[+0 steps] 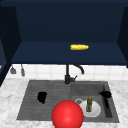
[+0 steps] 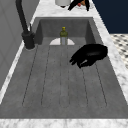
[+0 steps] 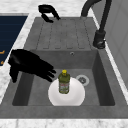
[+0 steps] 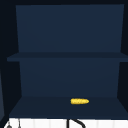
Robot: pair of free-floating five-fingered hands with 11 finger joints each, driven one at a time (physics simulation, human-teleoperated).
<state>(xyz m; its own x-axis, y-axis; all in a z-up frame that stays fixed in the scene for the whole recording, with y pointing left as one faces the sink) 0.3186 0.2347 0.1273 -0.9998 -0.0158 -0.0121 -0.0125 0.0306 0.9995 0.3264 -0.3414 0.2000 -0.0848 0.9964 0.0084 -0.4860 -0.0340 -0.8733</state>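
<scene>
A: Where does the right hand [image 1: 105, 94] sit?

B: Over the right side of the sink basin [image 3: 37, 90], above the rim. In the right side view its fingers [image 3: 47, 71] are stretched out and relaxed, holding nothing, their tips just beside the bottle [image 3: 64, 81] but apart from it.

A: And how does the bottle stand?

B: Upright, long axis vertical, yellow cap pointing straight up. It stands on the white plate [image 3: 75, 96] at the bottom of the basin, next to the drain [image 3: 82, 79].

A: The left hand [image 1: 42, 97]?

B: It hangs above the ribbed drainboard [image 2: 50, 82], fingers loosely curled downward, grasping nothing (the left side view shows this best).

A: What does the front view add?

B: A red ball [image 1: 67, 115] at the sink's front edge, covering part of the plate; the side views leave it out. It also shows the faucet [image 1: 68, 75] behind the sink and an ear of corn [image 1: 79, 47] lying on the cabinet shelf [image 1: 50, 53], its long axis running left to right.

A: And the upper view?

B: The same corn on the lowest shelf, with another shelf [image 4: 62, 57] above it.

A: Anything the right side view gives?

B: The gap between the fingertips and the bottle, which the front view also shows.
</scene>
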